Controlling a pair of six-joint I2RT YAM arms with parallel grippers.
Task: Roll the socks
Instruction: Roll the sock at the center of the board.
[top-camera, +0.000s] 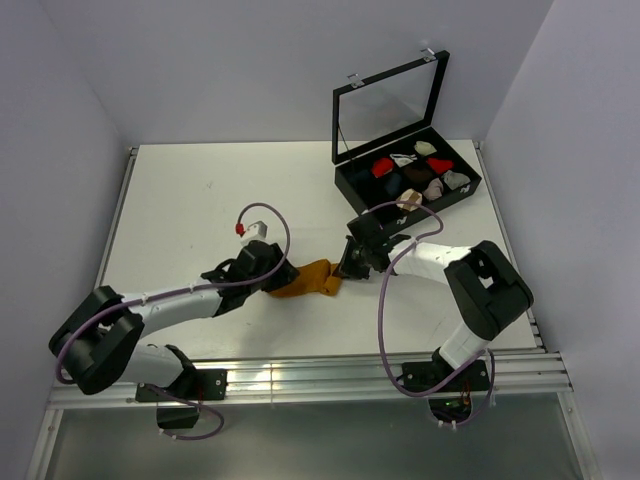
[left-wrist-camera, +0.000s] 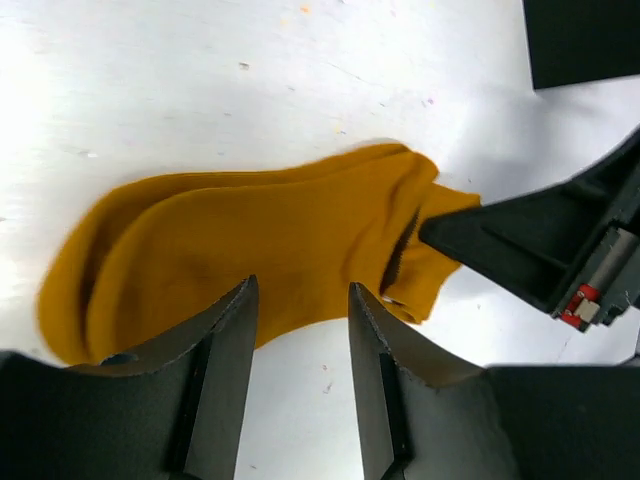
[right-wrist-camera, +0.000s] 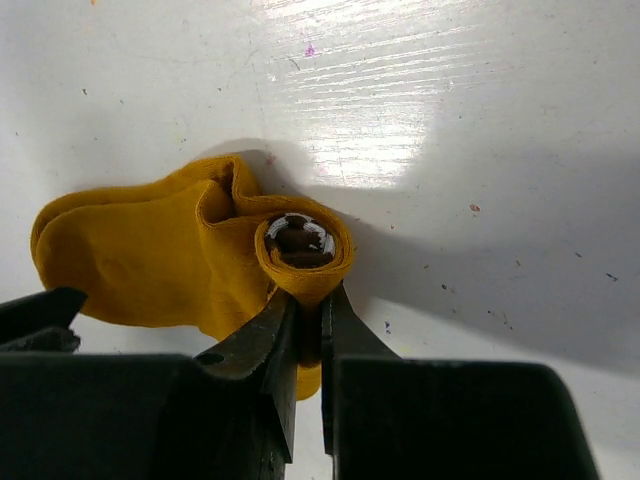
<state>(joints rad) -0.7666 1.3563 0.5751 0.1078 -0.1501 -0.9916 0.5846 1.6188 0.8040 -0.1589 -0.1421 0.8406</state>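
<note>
Right gripper (right-wrist-camera: 308, 322) is pinched nearly shut on one end of a mustard-orange fabric sock (right-wrist-camera: 140, 260). The left gripper (left-wrist-camera: 300, 290) stands partly open and holds nothing, its two black fingers (left-wrist-camera: 232, 340) poised at the sock's long edge.

The landmark is a black box-shaped case with a raised glass lid (top-camera: 390, 100), holding small coloured sock bundles. The sock lies on the white table (top-camera: 200, 200), well in front of the case and to its left, between the two grippers.

Rolling appears to have only just begun. At the pinched end the fabric is curled into one small loose tube, with dark, white-striped fabric (right-wrist-camera: 298, 238) showing inside the curl. The rest of the sock lies flat and unrolled. That leaves most of the length to be wound up and the bundle to be finished. The left wrist view shows two overlapping mustard outlines, so the fabric may be doubled. What looks like a brown striped sock can be made out inside the curl in the right wrist view.

The sock's long axis runs roughly along the front of the case. Its curled cuff end points towards the case's side of the table, and its rounded toe end points away, towards the left gripper.
</note>
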